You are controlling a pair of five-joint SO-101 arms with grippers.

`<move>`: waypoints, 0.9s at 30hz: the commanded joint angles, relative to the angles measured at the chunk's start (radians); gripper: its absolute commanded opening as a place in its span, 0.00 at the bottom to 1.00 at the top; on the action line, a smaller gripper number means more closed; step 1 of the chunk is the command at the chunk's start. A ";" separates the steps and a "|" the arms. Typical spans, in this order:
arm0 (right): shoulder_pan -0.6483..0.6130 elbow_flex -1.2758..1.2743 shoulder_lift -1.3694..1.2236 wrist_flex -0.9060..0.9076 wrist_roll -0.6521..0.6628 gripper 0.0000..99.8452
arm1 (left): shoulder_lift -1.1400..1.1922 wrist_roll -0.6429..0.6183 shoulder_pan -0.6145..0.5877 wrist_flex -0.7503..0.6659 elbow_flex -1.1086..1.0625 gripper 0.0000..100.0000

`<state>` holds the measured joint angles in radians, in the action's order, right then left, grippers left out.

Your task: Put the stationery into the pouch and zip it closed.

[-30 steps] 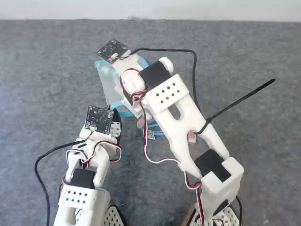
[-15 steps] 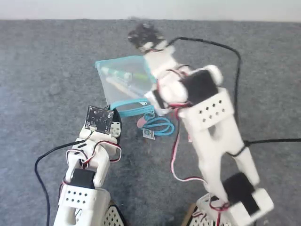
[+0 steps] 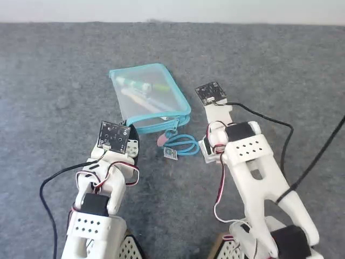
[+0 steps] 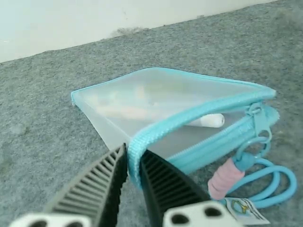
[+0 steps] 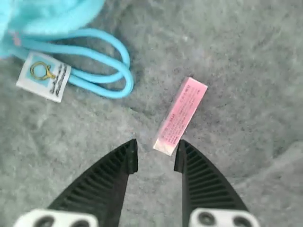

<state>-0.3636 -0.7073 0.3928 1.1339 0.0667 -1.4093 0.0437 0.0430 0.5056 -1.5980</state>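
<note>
A translucent pouch (image 3: 148, 100) with turquoise zipper trim lies on the grey carpet, with pens visible inside. My left gripper (image 4: 132, 163) is shut on the pouch's (image 4: 161, 99) near zipper corner, seen in the high view as the left gripper (image 3: 132, 131). The zipper side gapes and a white pen end (image 4: 204, 120) shows there. A pink eraser (image 5: 181, 115) lies on the carpet. My right gripper (image 5: 155, 153) is open just short of it, with the eraser's near end level with the fingertips. The right arm (image 3: 240, 148) stands to the right of the pouch.
A turquoise strap loop (image 3: 182, 144) with a white tag (image 3: 171, 154) and a pink bead (image 4: 222, 177) trails from the zipper pull (image 4: 255, 111). It lies beside the eraser as the strap loop (image 5: 90, 71). A pale wall runs along the carpet's far edge.
The right arm has swung off the pouch, back and to the right, and now sits low beside the strap. The pouch is uncovered. The left arm has not moved.
</note>
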 commanded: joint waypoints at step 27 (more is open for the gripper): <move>0.047 0.008 -0.363 -0.182 -0.060 0.13 | -0.020 0.014 0.002 -0.031 0.016 0.01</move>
<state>-0.2961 -0.6889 0.0675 0.9651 0.0069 -1.4093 0.0437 0.0430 0.5056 -1.5980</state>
